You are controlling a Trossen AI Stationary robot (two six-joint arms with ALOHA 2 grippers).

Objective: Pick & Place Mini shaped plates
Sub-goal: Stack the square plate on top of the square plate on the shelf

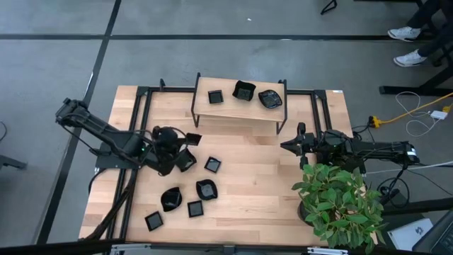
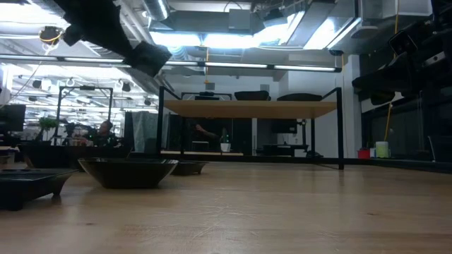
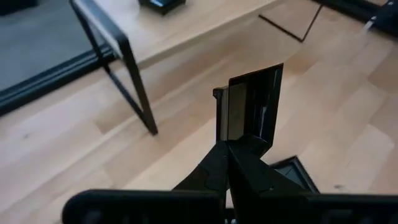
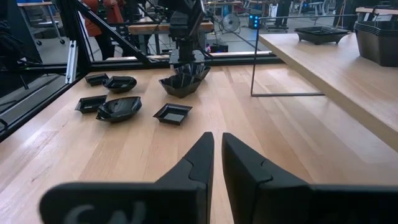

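Observation:
Small glossy black plates lie on the wooden table: one right of my left gripper, one just below it, and several nearer the front edge. Three more sit on the raised shelf. My left gripper hovers left of centre, shut on a square plate, which also shows high in the low view. My right gripper is shut and hangs at the table's right side, touching nothing. My left gripper pinches the square plate between its two fingers by one rim. The fingers reach in at a downward slant from the table's left. The plate is lifted clear of the table and stands on edge beyond the fingertips, its hollow side showing in the left wrist view.
The shelf's black metal legs stand close to the held plate. A potted green plant sits at the near right corner beside the right arm. Bare wood lies between the plates and the plant.

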